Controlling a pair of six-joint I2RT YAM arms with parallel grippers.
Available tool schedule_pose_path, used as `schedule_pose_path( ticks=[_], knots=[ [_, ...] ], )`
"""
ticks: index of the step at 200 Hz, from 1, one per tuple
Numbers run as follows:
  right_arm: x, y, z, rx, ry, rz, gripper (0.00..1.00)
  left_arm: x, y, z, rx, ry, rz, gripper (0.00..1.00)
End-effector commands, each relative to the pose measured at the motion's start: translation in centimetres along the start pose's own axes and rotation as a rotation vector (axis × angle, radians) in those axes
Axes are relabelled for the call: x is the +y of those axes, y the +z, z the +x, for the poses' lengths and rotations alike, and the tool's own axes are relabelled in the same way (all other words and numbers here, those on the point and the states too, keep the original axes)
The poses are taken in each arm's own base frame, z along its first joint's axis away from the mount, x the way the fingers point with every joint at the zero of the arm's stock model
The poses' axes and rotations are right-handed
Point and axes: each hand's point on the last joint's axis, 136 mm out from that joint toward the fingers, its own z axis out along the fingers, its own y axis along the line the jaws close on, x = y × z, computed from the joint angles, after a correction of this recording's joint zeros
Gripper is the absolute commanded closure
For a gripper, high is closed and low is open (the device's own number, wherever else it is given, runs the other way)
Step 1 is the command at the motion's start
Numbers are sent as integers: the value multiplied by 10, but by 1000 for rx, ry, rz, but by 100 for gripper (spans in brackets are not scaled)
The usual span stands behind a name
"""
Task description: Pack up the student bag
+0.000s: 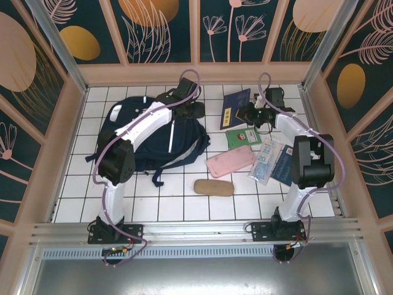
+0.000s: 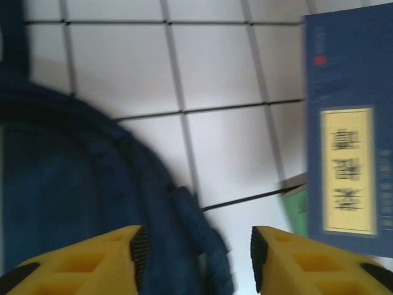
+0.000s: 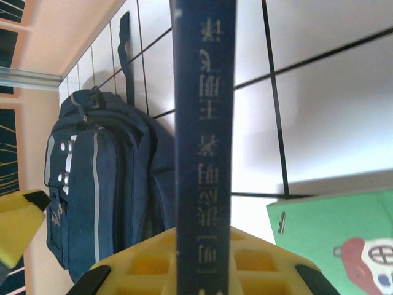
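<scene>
Your student bag lies flat on the left half of the white tiled table, under the left arm. Its long axis runs roughly left to right, a little slanted: the end with the grey-white patch points to the far left, and the other end points right and slightly nearer. The white stripe crosses the right part of its face, and loose straps trail off its near and left edges. Your left gripper hangs over the bag's far right edge with its yellow fingers spread apart. Below them you see navy fabric on the left and bare tile on the right. Your right gripper sits to the right of the bag, toward the far side, and pinches a blue book by its edge. In the right wrist view the spine rises straight up from the fingers. The book is near the bag but apart from it. A green notebook lies just on the near side of the book. A pink case and a tan pouch lie nearer still, all to the right of the bag.
</scene>
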Motion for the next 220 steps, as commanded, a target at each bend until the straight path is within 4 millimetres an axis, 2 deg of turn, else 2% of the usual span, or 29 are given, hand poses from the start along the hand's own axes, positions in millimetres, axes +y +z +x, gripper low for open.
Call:
schedule_pose_path(
  ticks=[1,69,110,115,126,136,147,155,172,220],
  knots=[
    [27,-13,1,-54,-40,-57,100,45,4,35,80,76,-185,47],
    [30,-18,33,-53,-31,-46,100,69,12,83,161,119,-277,46],
    [34,-19,46,-53,-21,-52,100,76,25,101,199,188,-359,46],
    [36,-20,46,-54,-22,-53,100,78,26,101,199,199,-381,48],
    [39,-21,48,-58,-25,-54,100,83,28,101,203,222,-431,58],
    [41,-23,48,-64,-28,-52,100,88,28,100,200,233,-472,68],
    [43,-25,48,-72,-30,-53,100,92,26,97,193,236,-498,89],
    [44,-26,49,-75,-29,-55,100,92,22,93,178,235,-510,100],
    [48,-28,52,-84,-26,-66,100,87,9,78,127,218,-499,100],
    [64,-30,65,-111,-6,-136,100,55,-39,34,-6,157,-390,100]
  ],
)
